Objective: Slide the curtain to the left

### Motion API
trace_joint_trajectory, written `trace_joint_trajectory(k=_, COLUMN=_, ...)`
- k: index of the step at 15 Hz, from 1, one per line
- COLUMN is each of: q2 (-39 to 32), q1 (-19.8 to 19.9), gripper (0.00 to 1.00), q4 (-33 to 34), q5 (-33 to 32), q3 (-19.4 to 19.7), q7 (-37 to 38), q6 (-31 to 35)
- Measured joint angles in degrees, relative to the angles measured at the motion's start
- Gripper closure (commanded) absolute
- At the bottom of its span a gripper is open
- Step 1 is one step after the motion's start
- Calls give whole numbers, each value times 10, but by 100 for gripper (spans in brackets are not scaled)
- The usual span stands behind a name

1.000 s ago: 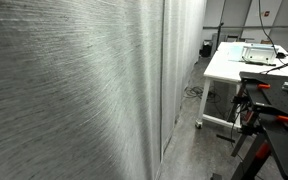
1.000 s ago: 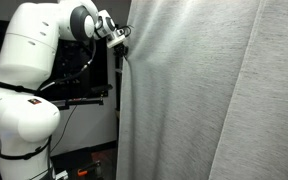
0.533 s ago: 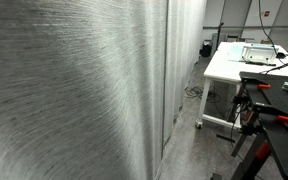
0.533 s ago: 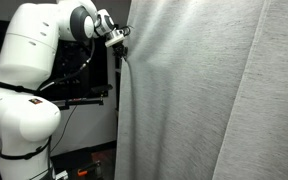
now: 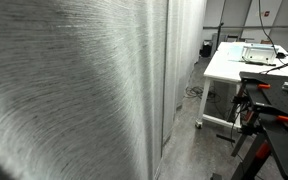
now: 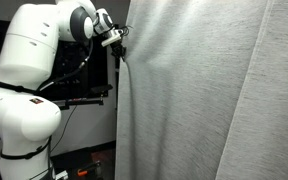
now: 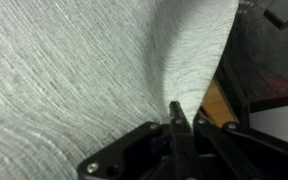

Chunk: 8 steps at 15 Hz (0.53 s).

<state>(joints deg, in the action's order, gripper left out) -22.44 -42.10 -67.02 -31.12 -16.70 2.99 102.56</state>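
Gripper [image 6: 122, 44] clenches the left edge of the tall grey-white pleated fabric curtain [image 6: 204, 90]. Open dark space lies left of that edge. An exterior view alone shows a white rectangular table [image 5: 229, 66] beyond.

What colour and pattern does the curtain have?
The curtain is light grey-white with a fine streaky weave; clearest in the wrist view.
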Motion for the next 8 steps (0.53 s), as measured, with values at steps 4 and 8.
trace_joint_trajectory(k=4, q2=-2, q1=0, gripper=99, q4=1, q5=-1, q3=0, q7=33, q6=0)
trace_joint_trajectory(k=8, q2=-3, q1=0, gripper=56, q4=2, q5=-2, q3=0, q7=55, q6=-6)
